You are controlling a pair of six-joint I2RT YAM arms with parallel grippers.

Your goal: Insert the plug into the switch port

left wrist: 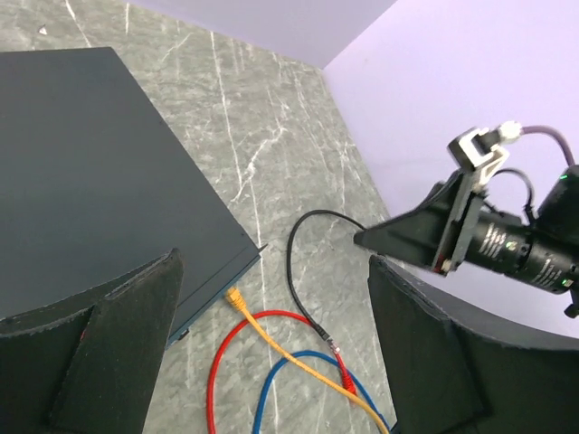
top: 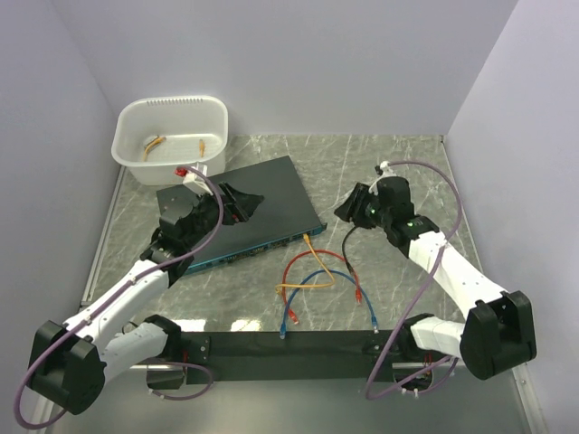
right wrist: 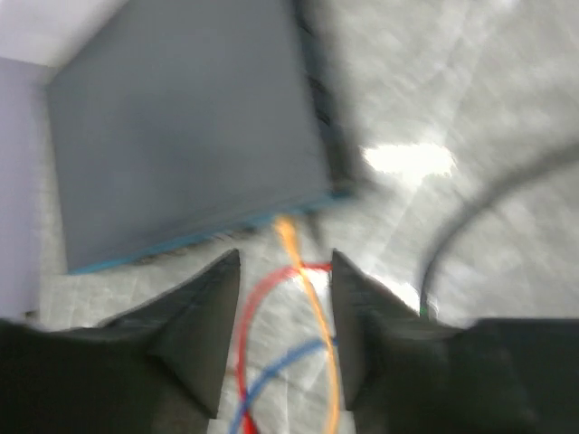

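The left gripper (left wrist: 271, 262) is hanging wide open and empty above the flat black box (top: 249, 185). The right gripper (right wrist: 282, 260), badly blurred, is apparently standing parted, gripping nothing. The orange plug (top: 310, 240) is sitting in the switch port (top: 294, 238) at the teal face's right end.

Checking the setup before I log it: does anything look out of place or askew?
The red cable, blue cable and orange cable lie crossed in a loose tangle before the switch, which sits skewed to the edges of the table. Nothing looks spilled or broken.
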